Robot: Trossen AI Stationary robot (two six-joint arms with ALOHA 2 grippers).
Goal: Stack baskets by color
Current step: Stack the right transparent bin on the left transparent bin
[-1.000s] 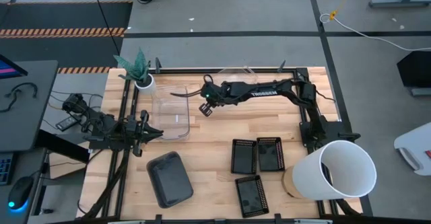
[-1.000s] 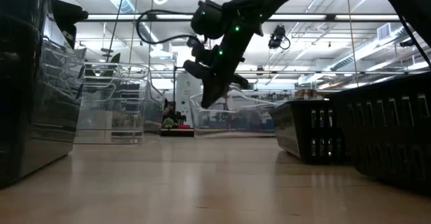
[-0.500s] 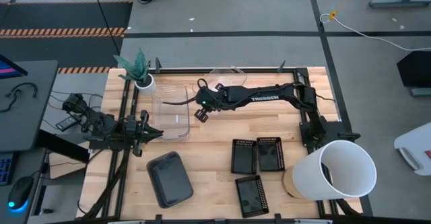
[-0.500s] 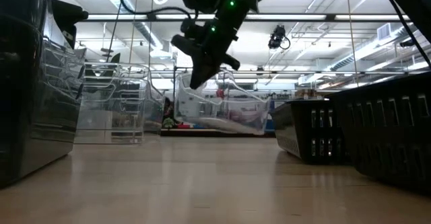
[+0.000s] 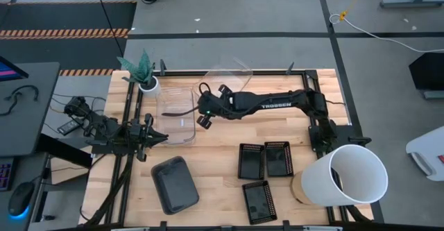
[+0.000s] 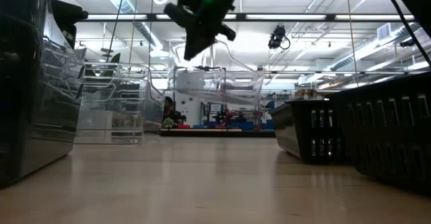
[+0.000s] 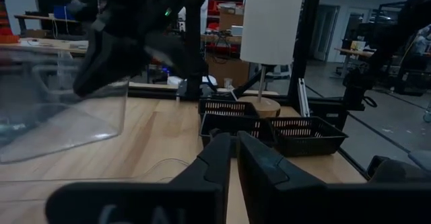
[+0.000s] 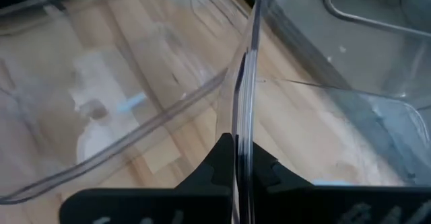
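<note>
My right gripper [image 5: 202, 118] is shut on a clear basket [image 5: 229, 70], which hangs in the air over the table's far middle [image 6: 215, 93]. A second clear basket [image 5: 175, 116] rests on its bottom on the table, just left of the gripper. A smoky grey basket [image 5: 175, 184] lies near the front left. Three black mesh baskets [image 5: 265, 160] sit at the front right. My left gripper [image 5: 161, 137] waits shut at the table's left edge, holding nothing. My right gripper pinches one thin side wall of the clear basket [image 8: 244, 103] between its two fingers, one finger inside the basket and one outside. The fingers slant down from the table's right. The basket is lifted clear of the table and tilted.
A lamp with a big white shade stands at the front right corner. A small white plant pot [image 5: 148, 85] stands at the far left, beside the resting clear basket. Bare wood lies between the grey basket and the black ones.
My right gripper has risen and swung toward the table's left, rolling a little, still shut on the clear basket. The basket has come up off the table and tipped, and now hangs close to the second clear basket.
</note>
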